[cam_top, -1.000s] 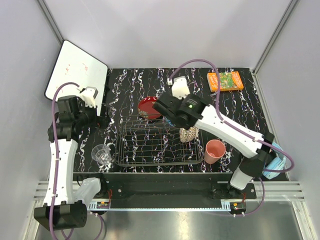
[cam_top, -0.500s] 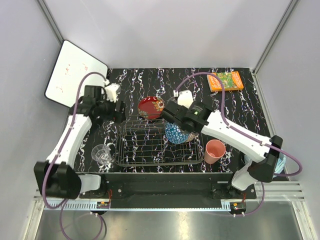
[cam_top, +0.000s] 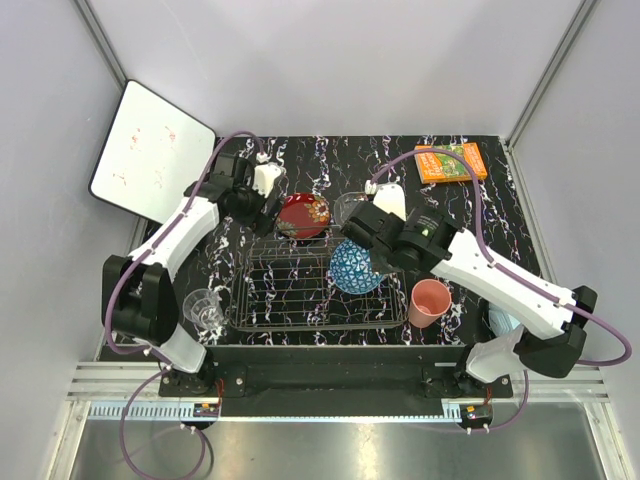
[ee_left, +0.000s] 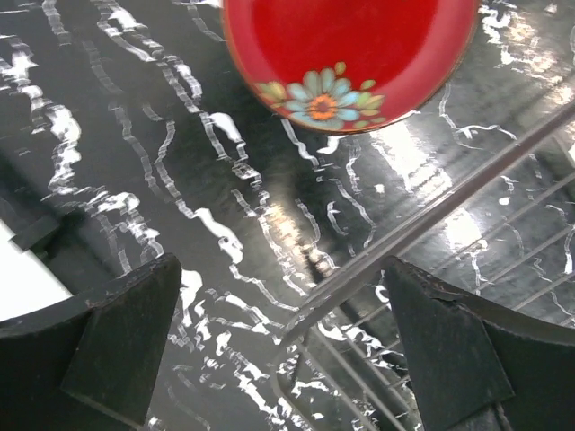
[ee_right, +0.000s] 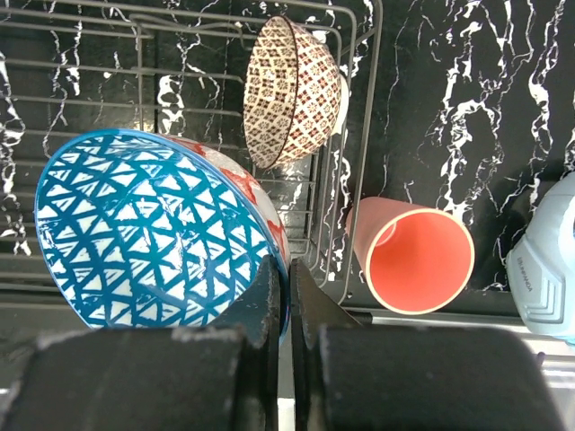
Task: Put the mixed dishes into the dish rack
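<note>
Two dishes are in play, and the one that matters first is the blue patterned bowl (ee_right: 153, 233). It hangs tilted, hollow side upward, over the right half of the dish rack (cam_top: 285, 290), its rim pinched between the closed fingers of the right gripper (ee_right: 289, 278). The rack's wires lie directly below it, so the coming move looks like a short drop between the tines. Whether the bowl's lower edge already touches a wire I cannot tell. Toward the rack's right end the beige-brown patterned bowl (ee_right: 295, 90) stands on edge among the tines, and the blue one should probably go in beside it without knocking it. The red gold-patterned dish (ee_left: 350, 54) sits on the table just outside the rack's far rail. It is dead ahead of the left gripper (ee_left: 283, 269), whose fingers are spread wide and hold nothing, so that arm is plainly the nearer one for it. The salmon-pink cup (ee_right: 418, 260) sits just off the rack's right edge, and the clear glass cup (cam_top: 205, 308) is by its near left corner. The table (cam_top: 300, 160) is glossy black with white veining, likely slippery under a flat dish. Room is tight on the right, where the blue headphones (ee_right: 550, 260) lie. The orange book (cam_top: 451, 162) is well apart at the far right.
</note>
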Available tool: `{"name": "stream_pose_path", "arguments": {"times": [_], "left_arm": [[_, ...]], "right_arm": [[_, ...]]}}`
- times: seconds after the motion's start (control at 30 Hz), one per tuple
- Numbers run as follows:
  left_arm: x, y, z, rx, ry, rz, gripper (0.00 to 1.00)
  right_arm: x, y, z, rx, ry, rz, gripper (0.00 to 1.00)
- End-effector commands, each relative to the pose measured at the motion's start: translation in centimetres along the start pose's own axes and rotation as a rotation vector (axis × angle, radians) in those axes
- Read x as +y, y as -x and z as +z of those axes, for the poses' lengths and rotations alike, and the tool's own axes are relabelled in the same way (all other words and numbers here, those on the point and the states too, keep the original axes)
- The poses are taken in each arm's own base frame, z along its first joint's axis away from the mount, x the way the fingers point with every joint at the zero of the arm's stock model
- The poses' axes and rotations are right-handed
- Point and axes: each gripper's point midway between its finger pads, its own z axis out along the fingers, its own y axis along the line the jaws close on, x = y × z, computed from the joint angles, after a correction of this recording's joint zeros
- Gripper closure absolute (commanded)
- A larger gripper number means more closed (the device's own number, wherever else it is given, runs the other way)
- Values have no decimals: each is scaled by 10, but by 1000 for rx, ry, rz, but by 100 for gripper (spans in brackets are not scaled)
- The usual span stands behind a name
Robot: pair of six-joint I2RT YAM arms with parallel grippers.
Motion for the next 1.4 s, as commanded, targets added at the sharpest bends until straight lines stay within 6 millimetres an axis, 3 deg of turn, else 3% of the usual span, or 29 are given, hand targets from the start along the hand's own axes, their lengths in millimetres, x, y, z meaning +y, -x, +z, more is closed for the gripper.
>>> {"name": "stream_pose_path", "arguments": {"times": [0.0,0.17,0.3,0.57,0.63,0.9,1.1,1.23,1.27,1.3,1.37], "left_arm": [[7,19,2,-44,24,72,1],[-3,5,12,-6,1,76,1],[-10,-2,14,7,-32,78,8],[-43,3,-31,-76,-158,103,5],[-46,-1,-31,-66,-161,110,4],[-36,-15,5,32,-129,85,5],[-24,-13,26,57,-92,83,8],[-17,-9,34,57,-66,78,22],[-15,-8,38,62,-62,74,27],[-11,-8,39,65,-48,69,39],[-2,-7,44,66,-31,39,48]], "right_arm": [[-47,-34,-25,128,-95,-62,100],[-47,-33,-24,132,-97,-61,100],[-49,-33,-23,127,-107,-65,100],[-53,-31,-21,122,-127,-74,100],[-52,-29,-22,113,-121,-68,100],[-52,-29,-24,112,-113,-55,100],[-51,-28,-24,113,-112,-54,100],[-51,-29,-23,116,-114,-64,100],[-52,-29,-23,116,-116,-66,100],[-52,-29,-22,118,-118,-69,100],[-52,-30,-22,121,-120,-76,100]]}}
